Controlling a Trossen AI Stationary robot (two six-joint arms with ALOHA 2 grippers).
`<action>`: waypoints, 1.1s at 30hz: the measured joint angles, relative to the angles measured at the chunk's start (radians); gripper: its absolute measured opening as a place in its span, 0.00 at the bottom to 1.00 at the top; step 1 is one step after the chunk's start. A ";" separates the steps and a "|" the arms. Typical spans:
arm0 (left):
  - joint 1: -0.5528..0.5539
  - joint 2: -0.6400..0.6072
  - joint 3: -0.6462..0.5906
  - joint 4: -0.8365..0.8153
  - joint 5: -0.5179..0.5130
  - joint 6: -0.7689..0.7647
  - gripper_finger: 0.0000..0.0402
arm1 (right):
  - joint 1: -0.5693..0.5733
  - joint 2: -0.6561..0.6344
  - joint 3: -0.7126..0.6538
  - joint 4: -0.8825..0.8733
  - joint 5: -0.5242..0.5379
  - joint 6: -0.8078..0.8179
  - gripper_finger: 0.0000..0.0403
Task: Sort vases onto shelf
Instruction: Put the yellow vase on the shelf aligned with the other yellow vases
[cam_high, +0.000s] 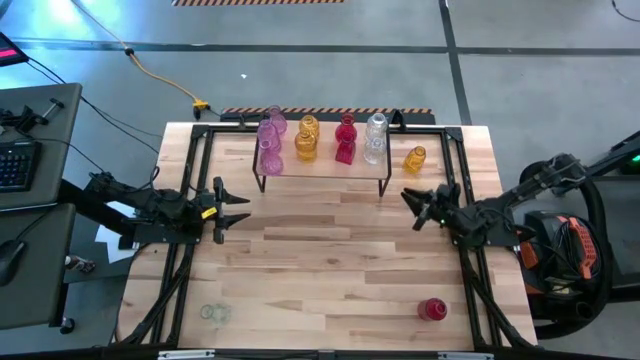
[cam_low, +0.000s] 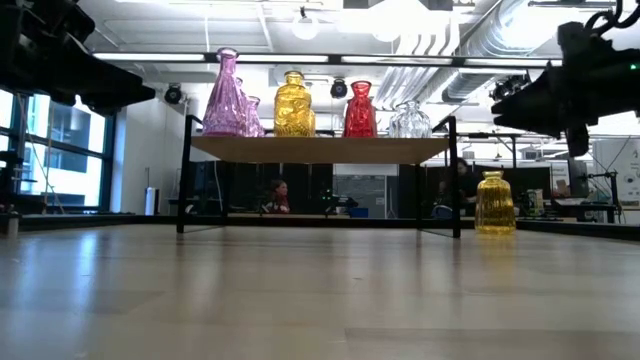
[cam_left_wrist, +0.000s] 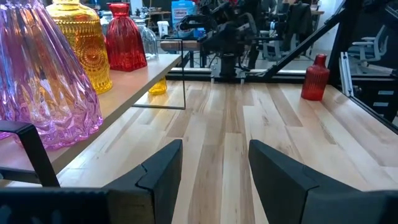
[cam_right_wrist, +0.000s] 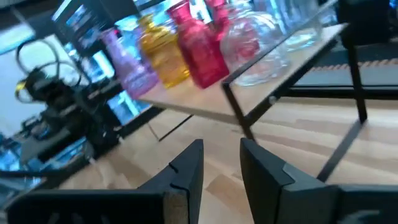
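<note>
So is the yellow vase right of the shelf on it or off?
Off. The yellow vase stands upright on the tabletop, beside the shelf.

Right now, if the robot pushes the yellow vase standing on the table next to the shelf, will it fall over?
The yellow vase looks squat with a wide base, so it would probably slide rather than tip. It seems to be ribbed glass, likely slick and breakable. Knocked over, its round body could roll.
</note>
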 joint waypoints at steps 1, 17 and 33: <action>0.000 0.000 0.000 0.000 0.000 0.000 0.44 | -0.013 0.000 0.000 0.001 -0.009 0.012 0.22; 0.000 0.000 0.000 0.000 0.000 0.000 0.44 | -0.375 0.005 0.639 -0.414 -0.033 -0.432 0.22; 0.000 0.000 0.000 0.000 0.000 0.000 0.44 | -0.841 0.404 1.413 -1.347 -0.397 -0.131 0.22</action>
